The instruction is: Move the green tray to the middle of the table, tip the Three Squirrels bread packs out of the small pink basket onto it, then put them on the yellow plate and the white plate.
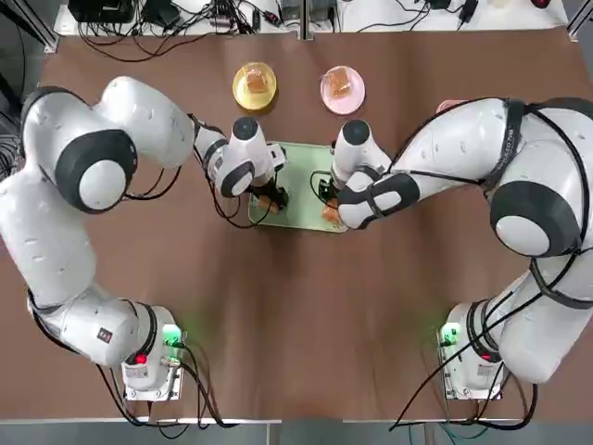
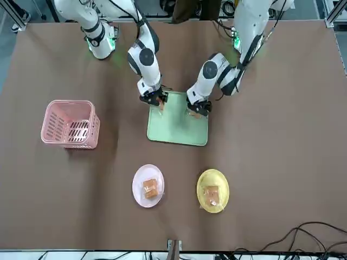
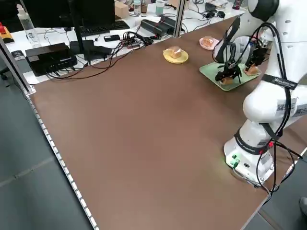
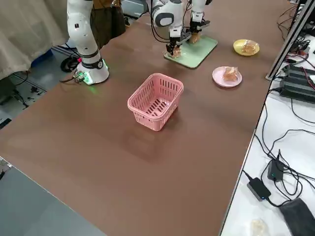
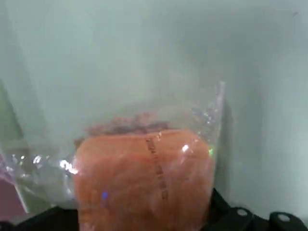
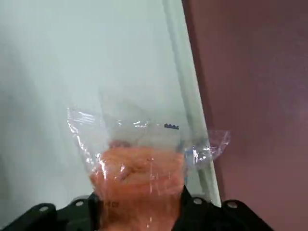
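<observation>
Green tray (image 1: 301, 185) dead centre in the top view, both grippers down on it. Left gripper (image 1: 275, 197) spread wide around a bread pack (image 5: 144, 178); right gripper (image 1: 327, 197) over another pack (image 6: 139, 175), its jaws half open, can't tell whether they're moving. One pack each on yellow plate (image 1: 254, 86) and white plate (image 1: 342, 90) above. Pink basket (image 2: 70, 124) mid-left in front view.

— What lay beyond the far edge?
— A black keyboard (image 3: 98, 29), a spray bottle (image 3: 25, 24) and tangled cables (image 1: 153, 26).
— And elsewhere?
— A black power adapter (image 4: 259, 189).
</observation>
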Controlling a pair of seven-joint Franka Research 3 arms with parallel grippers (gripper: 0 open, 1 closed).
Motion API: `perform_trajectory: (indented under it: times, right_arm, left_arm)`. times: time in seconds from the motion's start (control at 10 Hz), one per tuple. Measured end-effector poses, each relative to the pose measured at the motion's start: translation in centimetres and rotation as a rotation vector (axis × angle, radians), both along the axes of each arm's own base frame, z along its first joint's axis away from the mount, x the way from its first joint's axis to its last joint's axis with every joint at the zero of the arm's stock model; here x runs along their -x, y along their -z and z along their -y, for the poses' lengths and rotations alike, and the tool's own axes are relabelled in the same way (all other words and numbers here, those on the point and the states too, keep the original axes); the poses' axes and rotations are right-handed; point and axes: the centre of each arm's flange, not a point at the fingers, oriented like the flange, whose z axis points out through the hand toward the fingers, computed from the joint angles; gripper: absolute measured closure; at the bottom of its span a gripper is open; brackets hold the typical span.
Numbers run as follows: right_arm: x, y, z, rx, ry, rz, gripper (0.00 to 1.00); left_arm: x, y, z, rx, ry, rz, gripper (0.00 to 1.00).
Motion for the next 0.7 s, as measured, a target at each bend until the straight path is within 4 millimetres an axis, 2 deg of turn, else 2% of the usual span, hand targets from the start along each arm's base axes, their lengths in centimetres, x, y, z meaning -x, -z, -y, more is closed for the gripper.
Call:
perform_trajectory:
  times: [0.1,0.2,0.4,0.5,0.7]
  right_arm:
    - [-1.7,-1.0,0.1,-0.018,0.006,0.023,0.45]
    - [-4.2,-2.2,0.7,-0.039,0.013,0.051,0.45]
    - [-10.7,-5.5,3.3,-0.069,0.019,0.108,0.50]
    - [-14.3,-7.8,4.9,-0.069,0.011,0.124,0.52]
    - [-21.0,-12.8,7.6,-0.056,-0.010,0.125,0.52]
  left_arm:
    - [-0.1,0.0,0.0,0.001,-0.002,0.001,0.01]
    - [-0.2,-0.1,0.0,0.002,-0.003,0.002,0.04]
    - [-1.0,-1.1,-0.2,0.013,-0.018,0.020,0.30]
    - [-1.8,-1.9,-0.5,0.021,-0.032,0.035,0.44]
    - [-3.1,-2.7,-1.2,0.011,-0.053,0.038,0.46]
